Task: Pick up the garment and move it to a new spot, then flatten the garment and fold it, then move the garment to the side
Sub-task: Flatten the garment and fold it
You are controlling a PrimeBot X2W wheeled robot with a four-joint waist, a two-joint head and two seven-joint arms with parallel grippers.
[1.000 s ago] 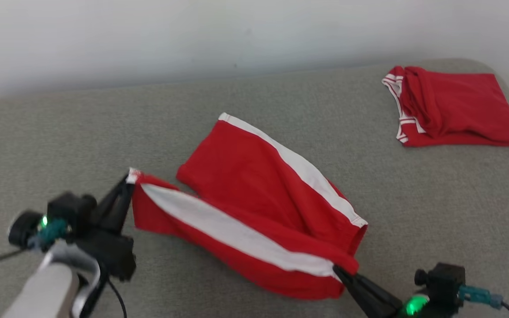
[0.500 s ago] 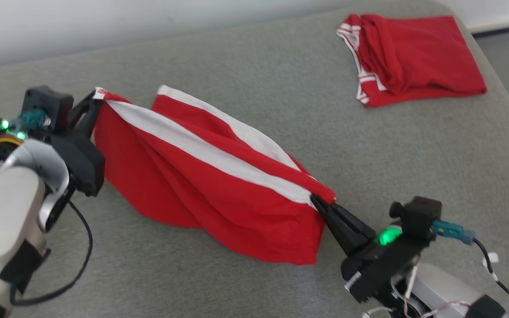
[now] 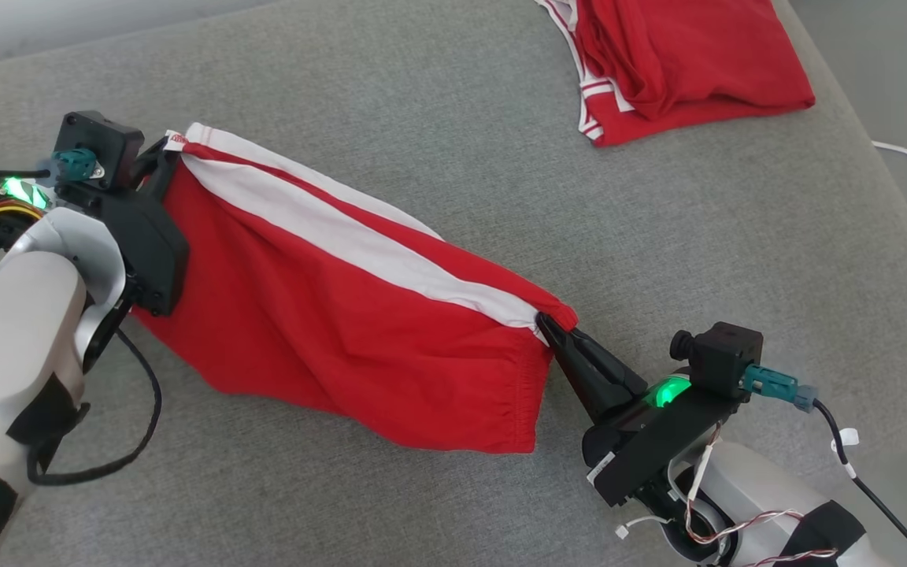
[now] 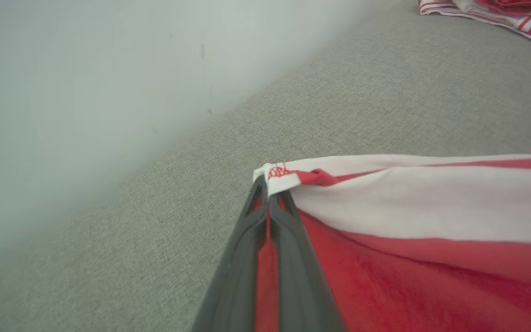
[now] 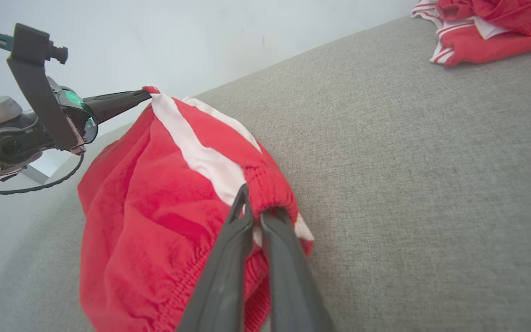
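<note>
Red shorts: light, floppy, sagging btwn grips. My left jaws pinch hem corner, right jaws clamp waistband end; I'd hold edges, not mid-cloth.

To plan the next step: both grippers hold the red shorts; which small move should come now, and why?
Probably lower both grippers together, keeping them apart, to lay the red shorts flat. The left gripper and right gripper are each shut on one end of their striped edge, and the cloth sags between them over the grey cushion.
</note>
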